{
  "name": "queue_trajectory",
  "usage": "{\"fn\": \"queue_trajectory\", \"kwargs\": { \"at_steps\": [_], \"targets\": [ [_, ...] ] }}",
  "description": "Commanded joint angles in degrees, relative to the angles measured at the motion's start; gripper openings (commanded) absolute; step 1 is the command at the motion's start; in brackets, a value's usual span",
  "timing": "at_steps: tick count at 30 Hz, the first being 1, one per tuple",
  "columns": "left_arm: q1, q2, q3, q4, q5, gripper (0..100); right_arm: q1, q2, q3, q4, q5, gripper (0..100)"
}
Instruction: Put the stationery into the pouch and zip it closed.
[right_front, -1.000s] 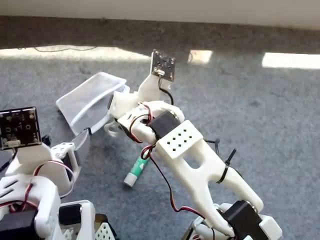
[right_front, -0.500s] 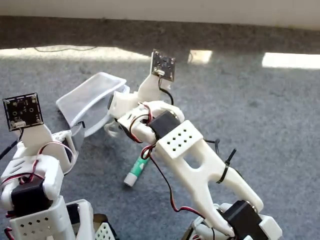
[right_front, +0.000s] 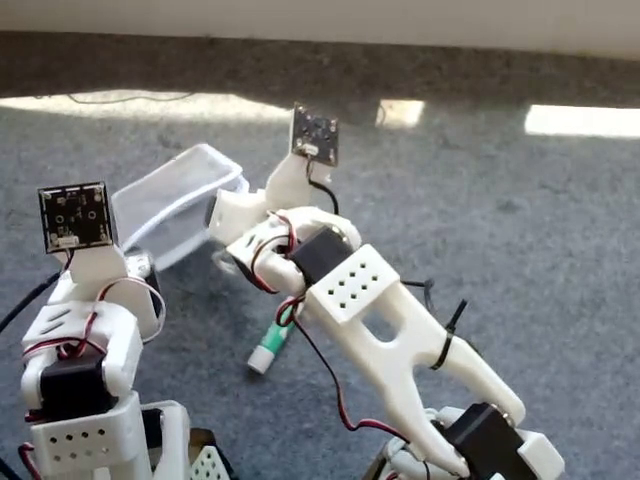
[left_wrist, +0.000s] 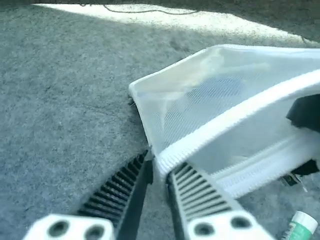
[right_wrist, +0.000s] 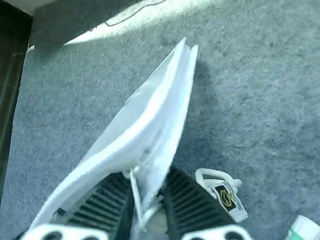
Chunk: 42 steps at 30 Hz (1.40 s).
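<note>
A grey carpet (right_front: 520, 250) carries everything, with strips of sunlight along its far edge and a darker band behind them. Nearest to the arm bases, a green and white stick (right_front: 268, 347) lies flat on the carpet, partly under the forearm of the right arm. Its white cap points to the near edge, and its long axis runs away toward the far edge, leaning a little to the right. A bit farther, the left gripper (left_wrist: 157, 177) has its jaws almost together and pinches the corner of the pouch (right_front: 170, 200) at the thick white zip band. The right gripper (right_wrist: 145, 197) is closed on the other end of the same band, with a thin white cord hanging between its fingers. Between the two grips the pouch is stretched and raised from the carpet, and its body reaches on toward the far left. The stick is on the near side of the pouch, apart from it, and outside it. It seems that the coming move turns on this: both grippers are occupied with the pouch, so probably one must let go to fetch the stick. The right gripper looks the nearer one, because the stick lies just below its arm, with the cap end away from the pouch.
</note>
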Motion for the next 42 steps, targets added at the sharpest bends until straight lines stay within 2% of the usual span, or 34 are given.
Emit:
{"fn": "queue_trajectory", "kwargs": {
  "at_steps": [1,3,7,13,15,23,29,34,42],
  "targets": [
    [0.1,0.8,-0.2,-1.1,-0.1,1,0.9,-0.8,-0.8,-0.9,2.5,2.8],
    [0.1,0.8,-0.3,-1.1,-0.1,1,0.7,-0.8,-1.1,2.1,5.9,9.1],
    [-0.2,0.8,-0.4,-1.1,-0.1,1,-0.7,-3.6,-1.8,9.8,6.5,20.4],
    [-0.2,0.9,-0.4,-1.8,-0.1,1,-1.7,-12.7,-1.9,10.1,6.9,20.6],
    [-0.2,0.9,-0.4,-1.9,-0.1,1,-1.6,-15.7,-1.8,10.4,9.6,20.6],
    [-0.3,1.7,-1.8,-1.6,-1.8,1,1.1,-25.4,-2.2,20.1,15.8,20.6],
    [-3.5,14.5,-9.9,-1.5,-1.7,1,3.2,-28.3,-2.3,23.8,16.8,20.6],
    [-3.3,24.8,-13.4,-1.5,-1.5,1,1.4,-28.1,-2.3,23.1,16.8,20.6],
    [-1.1,26.0,-13.4,-1.5,-1.7,1,-1.0,-26.2,0.9,14.6,16.4,20.4]
  ]
}}
